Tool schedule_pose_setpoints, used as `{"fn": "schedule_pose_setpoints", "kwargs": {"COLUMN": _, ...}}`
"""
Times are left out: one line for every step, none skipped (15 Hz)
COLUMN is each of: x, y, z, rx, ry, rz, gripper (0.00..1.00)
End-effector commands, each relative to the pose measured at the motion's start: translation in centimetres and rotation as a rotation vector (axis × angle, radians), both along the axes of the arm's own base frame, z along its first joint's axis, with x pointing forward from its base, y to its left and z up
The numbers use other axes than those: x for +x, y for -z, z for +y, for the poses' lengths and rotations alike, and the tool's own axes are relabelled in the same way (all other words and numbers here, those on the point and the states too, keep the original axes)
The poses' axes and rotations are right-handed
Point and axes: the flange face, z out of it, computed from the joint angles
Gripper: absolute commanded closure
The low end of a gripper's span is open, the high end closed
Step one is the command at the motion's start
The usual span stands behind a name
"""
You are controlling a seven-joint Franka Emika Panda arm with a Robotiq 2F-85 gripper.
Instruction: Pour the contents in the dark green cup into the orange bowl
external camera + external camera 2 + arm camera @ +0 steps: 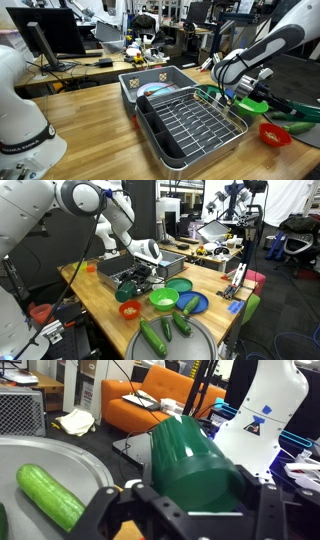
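I have the gripper (190,502) clamped shut on the dark green cup (195,460), which is smooth glossy plastic and a tapered cylinder. The orange bowl (130,309), shallow round plastic, sits at 6 o'clock below the gripper in an exterior view. A matte cucumber (48,495) is at 8 o'clock of the cup. The blue mark on the white arm base (262,415) is unreadable.

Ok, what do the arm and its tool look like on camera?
The arm is glossy white, built of rounded links with dark bands at the joints, and darker near the wrist. The tool is black and blocky; in the wrist view its fingers are matte black, angular bars. A black cable runs along the arm; no marking is clear enough to read.
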Motion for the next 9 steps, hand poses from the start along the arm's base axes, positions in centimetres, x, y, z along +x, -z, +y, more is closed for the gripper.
{"fn": "schedule_pose_setpoints", "kwargs": {"x": -0.3, "y": -0.6, "z": -0.2, "rx": 0.044, "ry": 0.031, "rz": -0.07, "gripper": 0.47}}
{"fn": "schedule_pose_setpoints", "kwargs": {"x": -0.4, "y": -0.7, "z": -0.3, "rx": 0.062, "ry": 0.044, "rz": -0.09, "gripper": 0.47}}
{"fn": "schedule_pose_setpoints", "kwargs": {"x": -0.3, "y": -0.8, "z": -0.4, "rx": 0.081, "ry": 0.055, "rz": -0.115, "gripper": 0.47}}
{"fn": "schedule_pose_setpoints", "kwargs": {"x": -0.3, "y": -0.9, "z": -0.6, "rx": 0.094, "ry": 0.064, "rz": -0.143, "gripper": 0.47}}
{"fn": "schedule_pose_setpoints", "kwargs": {"x": -0.1, "y": -1.1, "z": -0.8, "rx": 0.111, "ry": 0.084, "rz": -0.178, "gripper": 0.47}}
{"fn": "schedule_pose_setpoints", "kwargs": {"x": -0.1, "y": -1.3, "z": -1.0, "rx": 0.129, "ry": 0.106, "rz": -0.208, "gripper": 0.47}}
{"fn": "schedule_pose_setpoints", "kwargs": {"x": -0.1, "y": -1.6, "z": -1.2, "rx": 0.146, "ry": 0.126, "rz": -0.236, "gripper": 0.47}}
{"fn": "schedule_pose_setpoints", "kwargs": {"x": -0.1, "y": -2.0, "z": -1.4, "rx": 0.162, "ry": 0.143, "rz": -0.259, "gripper": 0.47}}
{"fn": "schedule_pose_setpoints", "kwargs": {"x": -0.3, "y": -2.4, "z": -1.6, "rx": 0.179, "ry": 0.158, "rz": -0.279, "gripper": 0.47}}
